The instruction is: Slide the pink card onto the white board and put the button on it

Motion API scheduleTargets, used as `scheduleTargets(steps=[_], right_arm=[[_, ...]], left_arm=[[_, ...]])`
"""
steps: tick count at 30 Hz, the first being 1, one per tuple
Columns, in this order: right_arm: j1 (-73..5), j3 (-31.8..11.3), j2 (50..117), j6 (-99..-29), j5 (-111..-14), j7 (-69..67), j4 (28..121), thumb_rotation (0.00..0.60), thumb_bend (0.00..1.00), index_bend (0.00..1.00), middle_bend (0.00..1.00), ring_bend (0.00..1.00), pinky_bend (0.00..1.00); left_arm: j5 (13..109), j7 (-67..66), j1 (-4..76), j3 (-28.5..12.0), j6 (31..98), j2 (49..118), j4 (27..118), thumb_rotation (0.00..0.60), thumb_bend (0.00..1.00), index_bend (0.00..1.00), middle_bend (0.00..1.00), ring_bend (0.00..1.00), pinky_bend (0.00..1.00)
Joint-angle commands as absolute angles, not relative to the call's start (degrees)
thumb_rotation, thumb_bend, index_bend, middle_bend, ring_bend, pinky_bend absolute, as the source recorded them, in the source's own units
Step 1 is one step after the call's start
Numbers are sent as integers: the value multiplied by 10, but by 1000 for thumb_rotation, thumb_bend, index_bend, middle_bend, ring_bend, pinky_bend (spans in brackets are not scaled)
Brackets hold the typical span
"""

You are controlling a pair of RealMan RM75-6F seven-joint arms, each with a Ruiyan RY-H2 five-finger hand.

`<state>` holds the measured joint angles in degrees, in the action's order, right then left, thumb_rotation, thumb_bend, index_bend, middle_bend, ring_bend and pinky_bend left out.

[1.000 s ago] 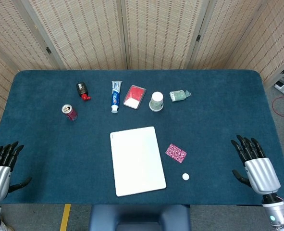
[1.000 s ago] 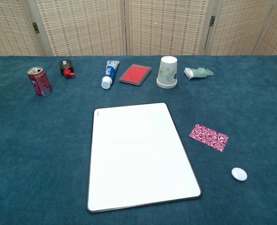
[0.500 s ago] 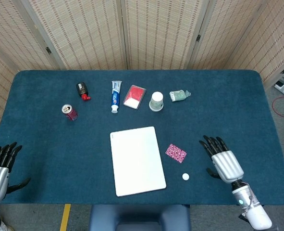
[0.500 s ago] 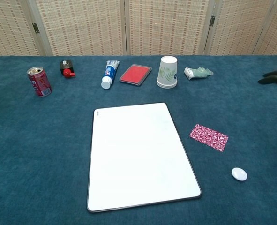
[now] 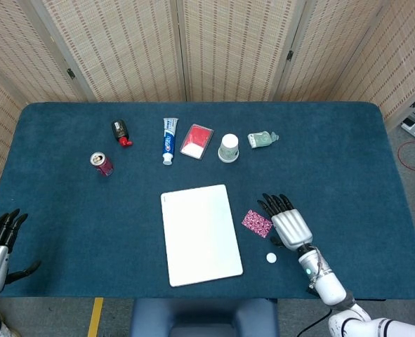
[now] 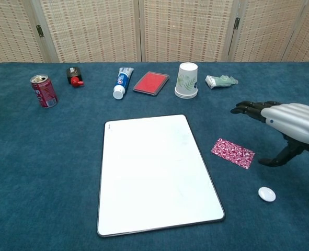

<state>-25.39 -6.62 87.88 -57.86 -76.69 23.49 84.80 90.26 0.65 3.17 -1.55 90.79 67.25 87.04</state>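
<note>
Pink card (image 5: 257, 223) flat on blue table (image 5: 333, 161), just right of white board (image 5: 200, 234). Right hand (image 5: 288, 225) just beside card's right edge, fingers spread, holding nothing. Button (image 5: 271, 258) close below hand.

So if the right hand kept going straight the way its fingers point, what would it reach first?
Probably nothing nearby: the right hand points past the pink card toward the paper cup, though depth is unclear.
</note>
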Motion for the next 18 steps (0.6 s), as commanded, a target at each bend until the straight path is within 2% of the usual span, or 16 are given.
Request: scheduleTargets(steps=[1, 18], right_arm=[[-266, -69, 899, -570, -758, 244, 831, 600, 270, 0, 0, 0, 0], [-295, -62, 952, -557, -735, 245, 771, 600, 269, 0, 0, 0, 0]], left_arm=[[902, 8, 32, -17, 908, 673, 869, 600, 140, 106, 74, 86, 0], [896, 17, 28, -16, 907, 674, 859, 600, 140, 106, 74, 86, 0]])
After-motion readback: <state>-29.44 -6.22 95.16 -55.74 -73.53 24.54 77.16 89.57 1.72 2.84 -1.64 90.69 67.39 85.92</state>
